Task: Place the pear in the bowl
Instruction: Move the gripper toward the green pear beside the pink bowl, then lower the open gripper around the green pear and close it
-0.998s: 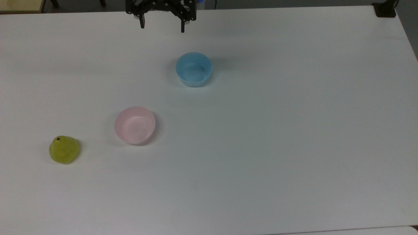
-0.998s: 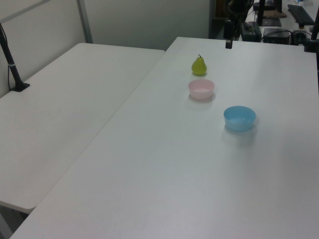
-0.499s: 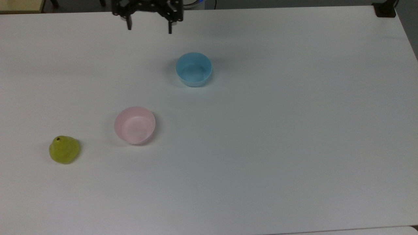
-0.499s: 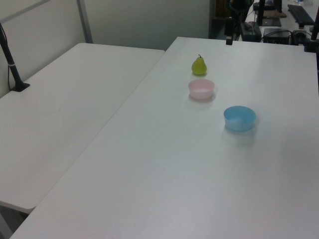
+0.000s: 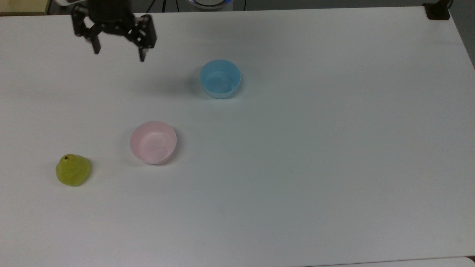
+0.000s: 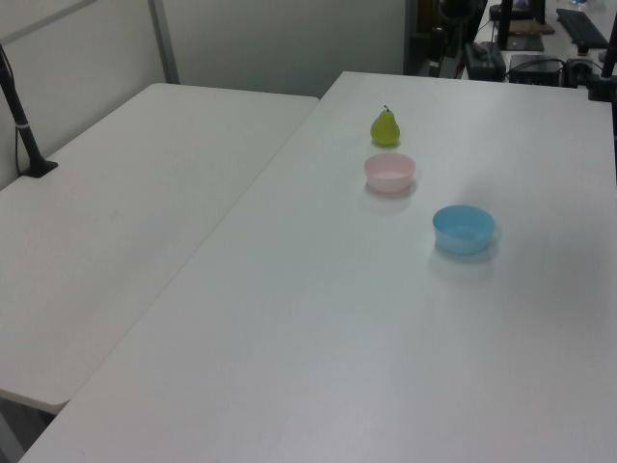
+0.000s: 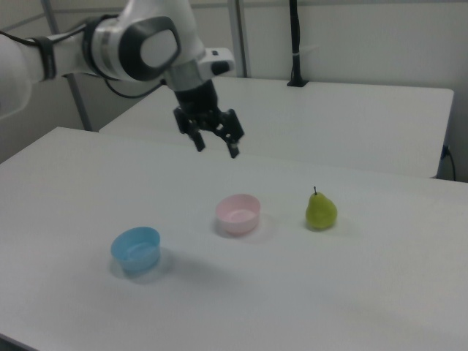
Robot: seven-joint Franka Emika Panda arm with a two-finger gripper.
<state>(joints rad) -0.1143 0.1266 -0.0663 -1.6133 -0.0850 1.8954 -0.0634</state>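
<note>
The gripper (image 5: 119, 54) is hanging above the desk (image 5: 315, 148) with fingers spread and gripping nothing. The pear (image 5: 73, 170) is standing upright just beside the pink bowl (image 5: 153, 142).

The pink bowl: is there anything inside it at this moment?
No. The pink bowl shows a smooth, bare inside in the top view, with nothing covering it. The pear stands apart on the table, and the gripper hangs open and empty, away from both.
</note>
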